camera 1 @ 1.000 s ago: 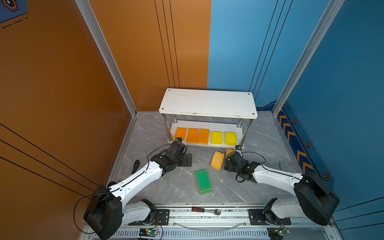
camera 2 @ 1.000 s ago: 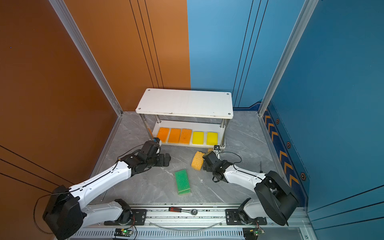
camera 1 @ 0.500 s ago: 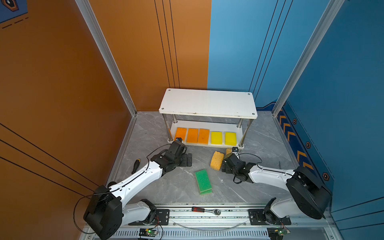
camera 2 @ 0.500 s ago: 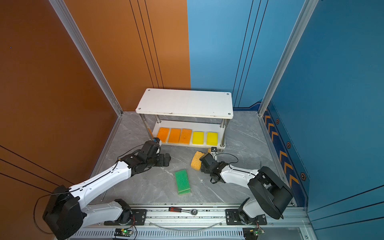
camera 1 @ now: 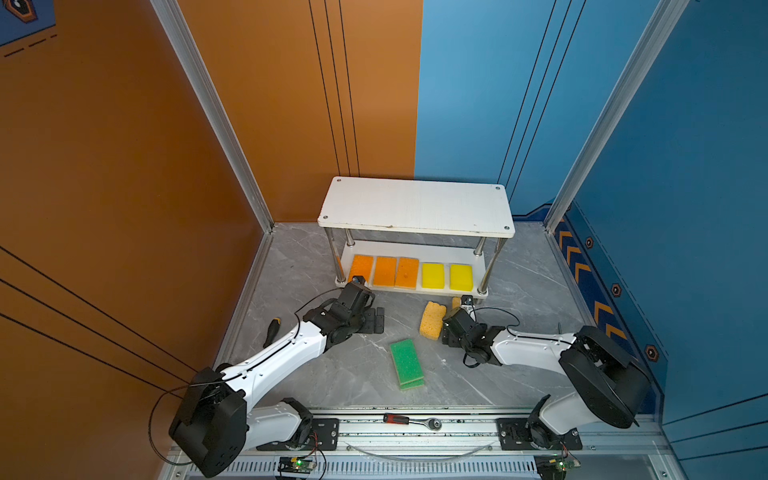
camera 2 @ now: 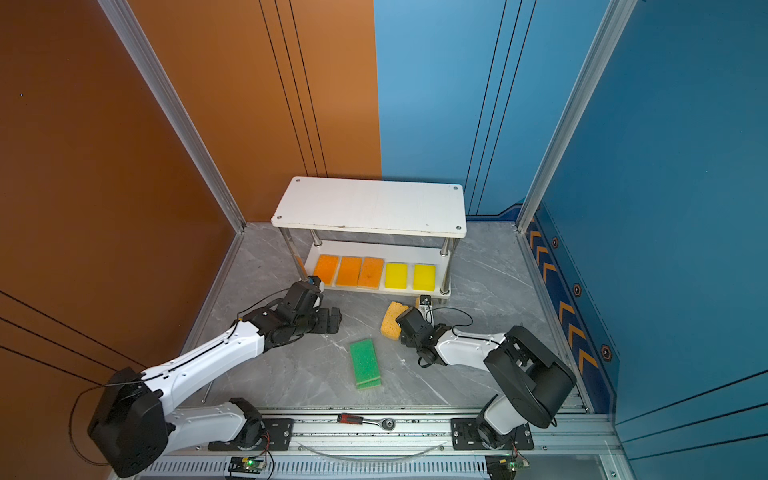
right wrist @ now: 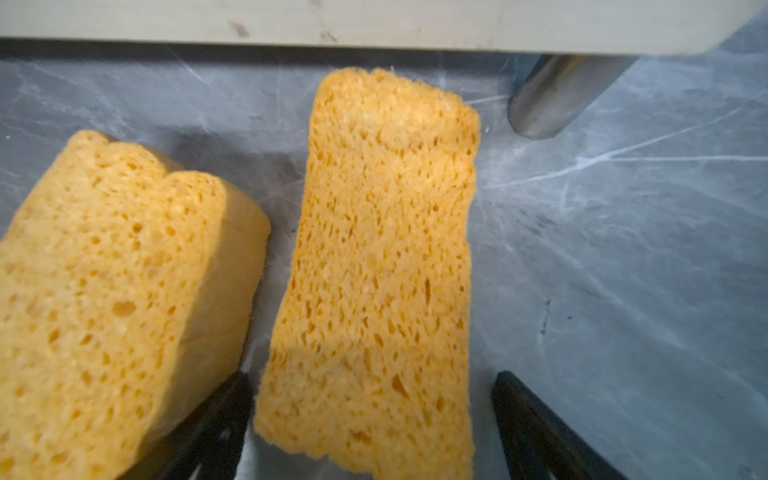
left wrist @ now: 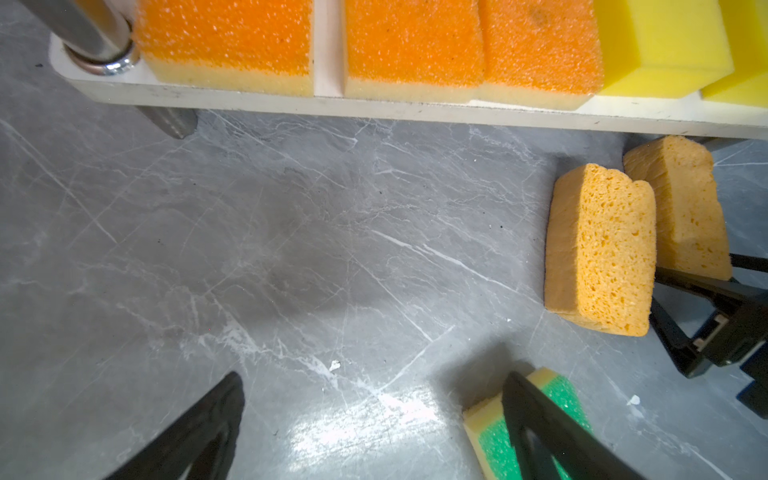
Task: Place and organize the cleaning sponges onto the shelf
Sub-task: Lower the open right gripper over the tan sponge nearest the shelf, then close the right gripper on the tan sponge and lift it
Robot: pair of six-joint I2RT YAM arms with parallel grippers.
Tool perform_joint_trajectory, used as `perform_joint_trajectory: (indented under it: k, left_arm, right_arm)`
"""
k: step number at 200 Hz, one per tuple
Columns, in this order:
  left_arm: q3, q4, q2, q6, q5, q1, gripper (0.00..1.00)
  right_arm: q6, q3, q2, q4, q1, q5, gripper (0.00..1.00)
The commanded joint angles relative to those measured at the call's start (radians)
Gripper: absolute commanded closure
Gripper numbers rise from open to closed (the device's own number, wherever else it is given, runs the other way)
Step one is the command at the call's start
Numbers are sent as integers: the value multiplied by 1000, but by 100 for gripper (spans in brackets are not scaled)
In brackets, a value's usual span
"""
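The white two-tier shelf (camera 1: 415,205) stands at the back. Its lower board holds three orange-topped sponges (camera 1: 384,271) and two yellow ones (camera 1: 446,276) in a row. On the floor, two green-topped sponges (camera 1: 406,362) lie stacked. Two porous yellow-orange sponges stand on edge near the shelf's front right post. My right gripper (right wrist: 372,378) is open and straddles the end of one of them (right wrist: 382,257), with a gap at one finger. The other porous sponge (right wrist: 112,299) stands just outside the jaws. My left gripper (left wrist: 374,378) hangs open over bare floor, beside the green stack (left wrist: 492,449).
A black-handled screwdriver (camera 1: 272,330) lies by the left wall. A red-handled ratchet (camera 1: 409,419) rests on the front rail. The shelf's chrome post (right wrist: 557,91) stands just beyond the straddled sponge. The shelf's top board is bare.
My right gripper has slid left toward the porous sponges, and its jaws have narrowed around one. The left arm has not moved.
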Motion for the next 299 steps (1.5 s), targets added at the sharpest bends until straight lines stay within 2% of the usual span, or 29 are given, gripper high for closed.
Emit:
perform_joint_trajectory:
  k: [1, 76, 112, 139, 201, 299]
  left_arm:
    - [-4, -19, 1, 2, -19, -11, 2]
    - [-5, -18, 3, 3, -20, -11, 2]
    - [-9, -19, -2, 5, -26, -10, 2]
    - [-9, -19, -1, 7, -26, -10, 2]
    - [-13, -19, -1, 9, -28, -10, 2]
    - [-2, -19, 8, 14, -24, -9, 2]
  right_arm:
    - [1, -6, 23, -7, 5, 14, 15]
    - [-7, -6, 4, -19, 8, 18, 30]
    - [-17, -7, -7, -27, 8, 12, 44]
    - [-23, -1, -7, -32, 8, 6, 50]
    - [-53, 11, -47, -81, 6, 2, 53]
    - [-143, 73, -277, -349, -28, -90, 52]
